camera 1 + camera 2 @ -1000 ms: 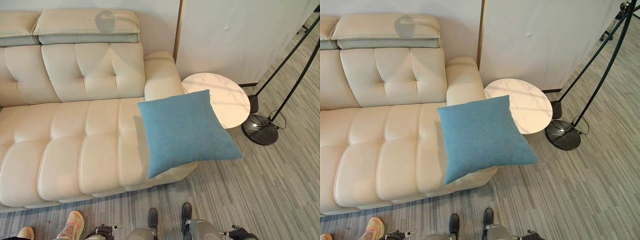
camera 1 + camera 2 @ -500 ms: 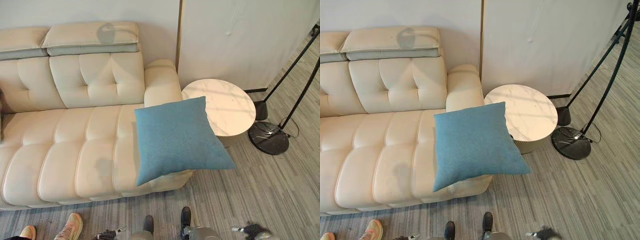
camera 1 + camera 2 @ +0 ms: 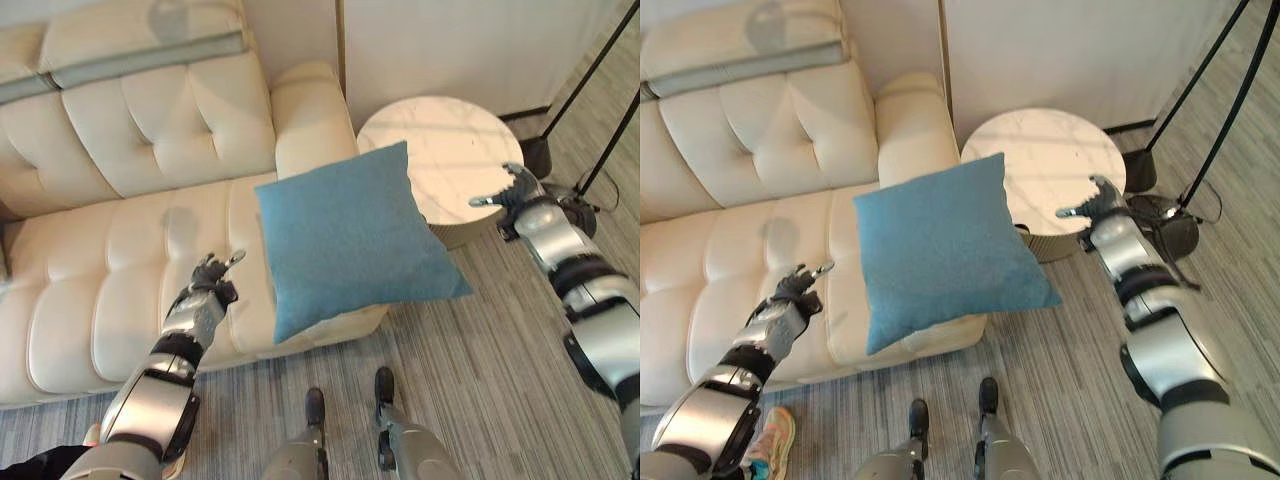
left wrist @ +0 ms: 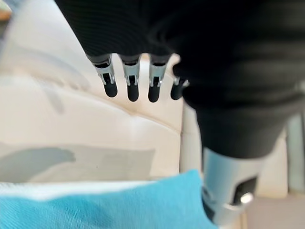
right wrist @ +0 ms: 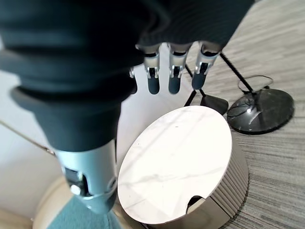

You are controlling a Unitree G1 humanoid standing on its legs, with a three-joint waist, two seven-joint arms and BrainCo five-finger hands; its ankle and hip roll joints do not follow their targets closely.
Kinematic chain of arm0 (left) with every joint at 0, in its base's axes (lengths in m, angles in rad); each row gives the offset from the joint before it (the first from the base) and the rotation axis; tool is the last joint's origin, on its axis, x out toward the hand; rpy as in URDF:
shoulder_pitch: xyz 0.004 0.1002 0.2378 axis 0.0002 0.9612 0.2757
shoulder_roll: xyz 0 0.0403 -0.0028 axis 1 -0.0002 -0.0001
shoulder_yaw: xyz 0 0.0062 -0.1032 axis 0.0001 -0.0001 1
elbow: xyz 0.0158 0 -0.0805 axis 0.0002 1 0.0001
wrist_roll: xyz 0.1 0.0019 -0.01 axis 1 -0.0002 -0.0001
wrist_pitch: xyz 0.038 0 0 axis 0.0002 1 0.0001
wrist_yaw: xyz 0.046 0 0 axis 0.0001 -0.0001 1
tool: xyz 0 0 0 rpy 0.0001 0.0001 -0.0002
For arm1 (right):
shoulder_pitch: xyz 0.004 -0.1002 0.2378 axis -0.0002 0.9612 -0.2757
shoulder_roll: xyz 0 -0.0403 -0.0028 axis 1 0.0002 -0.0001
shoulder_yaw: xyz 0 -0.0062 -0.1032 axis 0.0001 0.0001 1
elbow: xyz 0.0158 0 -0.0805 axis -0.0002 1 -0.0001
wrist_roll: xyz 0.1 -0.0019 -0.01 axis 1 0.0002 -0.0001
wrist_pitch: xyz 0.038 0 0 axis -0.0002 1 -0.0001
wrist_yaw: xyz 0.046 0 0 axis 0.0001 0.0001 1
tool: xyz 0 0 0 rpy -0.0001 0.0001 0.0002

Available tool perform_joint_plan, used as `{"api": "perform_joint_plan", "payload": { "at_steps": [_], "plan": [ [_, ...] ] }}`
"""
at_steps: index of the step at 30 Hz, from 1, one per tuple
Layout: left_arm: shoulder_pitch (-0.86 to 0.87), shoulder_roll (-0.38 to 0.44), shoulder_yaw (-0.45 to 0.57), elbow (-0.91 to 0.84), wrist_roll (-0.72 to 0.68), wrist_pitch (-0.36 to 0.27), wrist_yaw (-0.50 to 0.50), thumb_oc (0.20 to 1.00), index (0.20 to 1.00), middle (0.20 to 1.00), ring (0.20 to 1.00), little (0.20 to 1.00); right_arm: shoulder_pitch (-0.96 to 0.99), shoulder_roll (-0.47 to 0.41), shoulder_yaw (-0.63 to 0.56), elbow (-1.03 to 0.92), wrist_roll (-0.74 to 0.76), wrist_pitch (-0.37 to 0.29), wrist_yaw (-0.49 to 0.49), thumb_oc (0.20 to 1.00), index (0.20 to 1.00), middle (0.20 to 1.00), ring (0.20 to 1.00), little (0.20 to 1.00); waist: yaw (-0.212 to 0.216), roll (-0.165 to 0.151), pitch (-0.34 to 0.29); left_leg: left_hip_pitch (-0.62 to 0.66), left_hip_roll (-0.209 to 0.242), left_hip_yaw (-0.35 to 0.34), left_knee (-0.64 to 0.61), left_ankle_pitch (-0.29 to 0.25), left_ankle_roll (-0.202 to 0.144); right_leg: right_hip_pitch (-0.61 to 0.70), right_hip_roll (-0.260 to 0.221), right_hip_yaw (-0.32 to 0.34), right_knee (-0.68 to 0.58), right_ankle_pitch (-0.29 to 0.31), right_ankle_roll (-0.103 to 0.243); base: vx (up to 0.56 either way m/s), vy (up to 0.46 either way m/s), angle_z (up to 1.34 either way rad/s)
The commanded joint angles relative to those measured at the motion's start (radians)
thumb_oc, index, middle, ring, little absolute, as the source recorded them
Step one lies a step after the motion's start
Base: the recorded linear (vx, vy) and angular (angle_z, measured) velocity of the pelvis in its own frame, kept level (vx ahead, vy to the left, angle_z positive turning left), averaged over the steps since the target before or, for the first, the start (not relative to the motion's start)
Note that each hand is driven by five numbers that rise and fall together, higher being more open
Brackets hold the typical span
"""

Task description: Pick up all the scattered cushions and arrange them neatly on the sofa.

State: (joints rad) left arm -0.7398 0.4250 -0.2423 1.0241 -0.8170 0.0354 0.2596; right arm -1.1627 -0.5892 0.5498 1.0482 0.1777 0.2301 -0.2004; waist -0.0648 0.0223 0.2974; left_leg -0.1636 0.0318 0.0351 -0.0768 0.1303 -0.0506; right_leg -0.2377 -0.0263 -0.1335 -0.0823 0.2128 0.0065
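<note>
Past our right hand (image 5: 95, 62), fingers (image 5: 173, 76) loosely extended and holding nothing, we see a round marble-topped side table (image 5: 176, 162). Beyond the fingertips stands a lamp's dark round base (image 5: 259, 110). Beside the thumb, perhaps a teal cushion corner (image 5: 78, 217).

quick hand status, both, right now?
Left hand: open, holding nothing, over the sofa beside the cushion.
Right hand: open, holding nothing, by the side table.
</note>
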Motion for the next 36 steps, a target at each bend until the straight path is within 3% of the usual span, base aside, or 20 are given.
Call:
{"api": "perform_joint_plan", "payload": {
  "at_steps": [1, 7, 8, 9, 12, 15, 16, 17, 18, 19, 27, 36],
  "plan": [
    [-0.124, 0.011, -0.059, 0.091, -0.062, -0.019, 0.019, 1.0, 1.0, 1.0, 1.0, 1.0, -0.118, 0.035, 0.069, 0.103, 0.032, -0.001, -0.036, 1.0, 1.0, 1.0, 1.0, 1.0, -0.002, -0.051, 0.061, -0.038, -0.01, 0.042, 0.053, -0.067, -0.006, -0.051, -0.033, 0.036, 0.157, -0.2, 0.061, -0.05, -0.008, 0.06],
    [-0.186, -0.138, -0.106, 0.105, -0.119, -0.008, 0.055, 1.0, 1.0, 1.0, 1.0, 1.0, -0.092, 0.196, 0.059, 0.086, 0.098, -0.002, -0.102, 1.0, 1.0, 1.0, 1.0, 1.0, -0.009, -0.067, 0.107, -0.099, -0.014, 0.03, 0.08, -0.058, -0.01, -0.102, -0.032, 0.033, 0.18, -0.198, 0.057, 0.0, 0.003, 0.08],
    [-0.184, -0.165, -0.117, 0.111, -0.129, -0.004, 0.057, 1.0, 1.0, 1.0, 1.0, 1.0, -0.072, 0.235, 0.047, 0.078, 0.139, -0.011, -0.115, 1.0, 1.0, 1.0, 1.0, 1.0, -0.01, -0.07, 0.113, -0.094, -0.014, 0.03, 0.078, -0.059, -0.009, -0.099, -0.031, 0.035, 0.177, -0.197, 0.057, 0.04, 0.039, 0.01],
    [-0.188, -0.247, -0.153, 0.12, -0.153, 0.008, 0.066, 1.0, 1.0, 1.0, 1.0, 1.0, -0.035, 0.332, 0.035, 0.064, 0.263, -0.039, -0.131, 1.0, 1.0, 1.0, 1.0, 1.0, -0.009, -0.076, 0.123, -0.082, -0.015, 0.031, 0.074, -0.062, -0.007, -0.087, -0.029, 0.04, 0.168, -0.196, 0.056, 0.03, 0.041, -0.01],
    [-0.191, -0.3, -0.18, 0.097, -0.172, 0.007, 0.077, 1.0, 1.0, 1.0, 1.0, 1.0, 0.015, 0.394, 0.049, -0.005, 0.377, -0.085, -0.149, 1.0, 1.0, 1.0, 1.0, 1.0, -0.006, -0.079, 0.131, -0.068, -0.016, 0.031, 0.06, -0.063, -0.007, -0.077, -0.029, 0.043, 0.158, -0.195, 0.055, 0.01, 0.027, -0.01],
    [-0.181, -0.324, -0.2, 0.063, -0.178, 0.004, 0.08, 1.0, 1.0, 1.0, 1.0, 1.0, 0.036, 0.42, 0.085, -0.072, 0.388, -0.098, -0.151, 1.0, 1.0, 1.0, 1.0, 1.0, -0.003, -0.081, 0.135, -0.055, -0.015, 0.032, 0.041, -0.059, -0.009, -0.071, -0.029, 0.043, 0.151, -0.194, 0.056, 0.0, 0.0, 0.0],
    [-0.174, -0.336, -0.213, 0.048, -0.177, 0.002, 0.076, 0.843, 0.843, 0.843, 0.843, 0.843, 0.049, 0.437, 0.103, -0.105, 0.402, -0.107, -0.141, 1.0, 1.0, 1.0, 1.0, 1.0, -0.001, -0.082, 0.135, -0.051, -0.014, 0.032, 0.035, -0.057, -0.011, -0.069, -0.029, 0.043, 0.147, -0.193, 0.056, 0.0, 0.0, 0.0],
    [-0.161, -0.353, -0.223, 0.02, -0.183, -0.003, 0.075, 0.2, 0.2, 0.2, 0.2, 0.2, 0.067, 0.461, 0.133, -0.14, 0.407, -0.115, -0.133, 0.667, 0.667, 0.667, 0.667, 0.667, 0.003, -0.085, 0.134, -0.039, -0.014, 0.034, 0.025, -0.056, -0.012, -0.061, -0.03, 0.043, 0.142, -0.192, 0.056, 0.0, 0.0, 0.0],
    [-0.16, -0.353, -0.223, 0.019, -0.183, -0.003, 0.075, 0.2, 0.2, 0.2, 0.2, 0.2, 0.068, 0.461, 0.133, -0.14, 0.407, -0.115, -0.133, 0.567, 0.567, 0.567, 0.567, 0.567, 0.003, -0.085, 0.134, -0.037, -0.014, 0.034, 0.024, -0.056, -0.012, -0.06, -0.03, 0.043, 0.141, -0.192, 0.056, 0.01, 0.012, -0.05],
    [-0.134, -0.372, -0.238, -0.039, -0.216, -0.018, 0.071, 0.2, 0.2, 0.2, 0.2, 0.2, 0.076, 0.481, 0.168, -0.183, 0.399, -0.117, -0.12, 0.2, 0.2, 0.2, 0.2, 0.2, 0.008, -0.088, 0.133, -0.026, -0.013, 0.036, 0.02, -0.058, -0.011, -0.051, -0.031, 0.044, 0.137, -0.192, 0.057, 0.01, 0.009, -0.05],
    [-0.05, -0.401, -0.269, -0.205, -0.305, -0.07, 0.094, 0.2, 0.2, 0.2, 0.2, 0.2, 0.119, 0.473, 0.216, -0.27, 0.317, -0.1, -0.112, 0.2, 0.2, 0.2, 0.2, 0.2, 0.017, -0.096, 0.115, 0.01, -0.012, 0.029, 0.0, -0.059, -0.012, -0.018, -0.033, 0.04, 0.126, -0.196, 0.057, 0.0, 0.001, -0.01],
    [0.032, -0.376, -0.269, -0.322, -0.269, -0.094, 0.13, 0.2, 0.2, 0.2, 0.2, 0.2, 0.187, 0.465, 0.181, -0.367, 0.266, -0.088, -0.114, 0.2, 0.2, 0.2, 0.2, 0.2, 0.039, -0.109, 0.082, 0.039, -0.016, 0.027, -0.01, -0.068, -0.005, 0.024, -0.035, 0.039, 0.078, -0.172, 0.07, -0.01, 0.016, 0.03]
  ]
}}
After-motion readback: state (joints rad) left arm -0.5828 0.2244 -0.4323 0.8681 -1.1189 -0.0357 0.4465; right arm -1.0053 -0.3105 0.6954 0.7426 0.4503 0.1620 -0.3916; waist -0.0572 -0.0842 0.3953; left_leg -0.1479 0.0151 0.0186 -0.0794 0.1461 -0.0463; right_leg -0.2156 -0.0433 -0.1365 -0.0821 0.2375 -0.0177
